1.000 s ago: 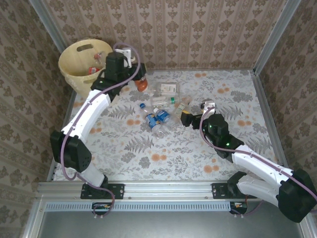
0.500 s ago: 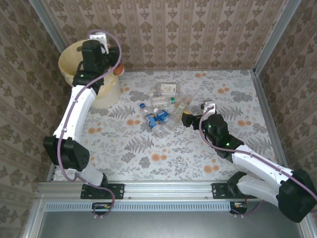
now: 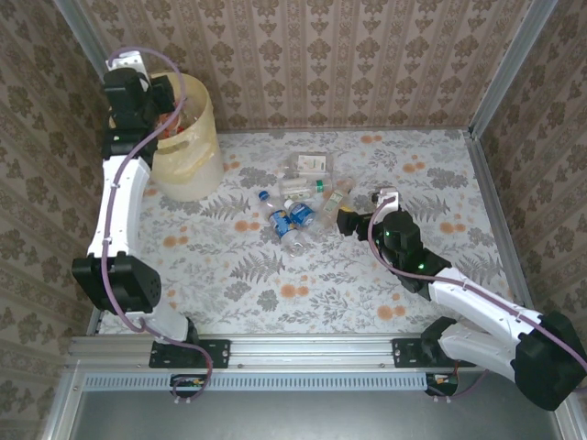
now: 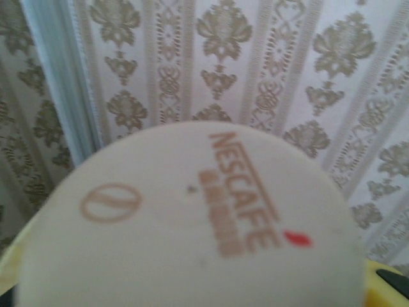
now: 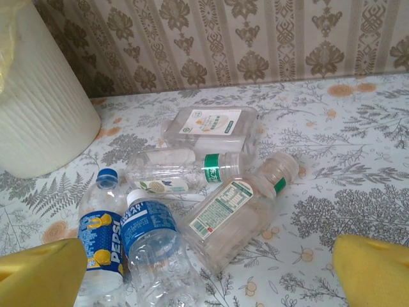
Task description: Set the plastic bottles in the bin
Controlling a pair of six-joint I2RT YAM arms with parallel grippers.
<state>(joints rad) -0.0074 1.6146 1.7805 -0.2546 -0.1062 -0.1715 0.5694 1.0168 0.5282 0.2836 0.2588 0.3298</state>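
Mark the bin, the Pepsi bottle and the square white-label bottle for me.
bin [image 3: 188, 170], top external view, on its bare outer wall.
Pepsi bottle [image 5: 100, 238], right wrist view, on its blue label.
square white-label bottle [image 5: 214, 121], right wrist view, on its label.

Bin [image 3: 193, 170] placed far-left on table [image 3: 367, 293] | one bottle [image 4: 192, 224] held over bin by left gripper [image 3: 158, 115] | other bottles [image 3: 298, 215] heaped centre, right of bin

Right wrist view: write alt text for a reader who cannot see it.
Several clear plastic bottles lie jumbled on a flower-patterned table, two with blue labels nearest the camera. A pale ribbed bin stands at the left. The open claw shows as yellow fingertips in the bottom corners.
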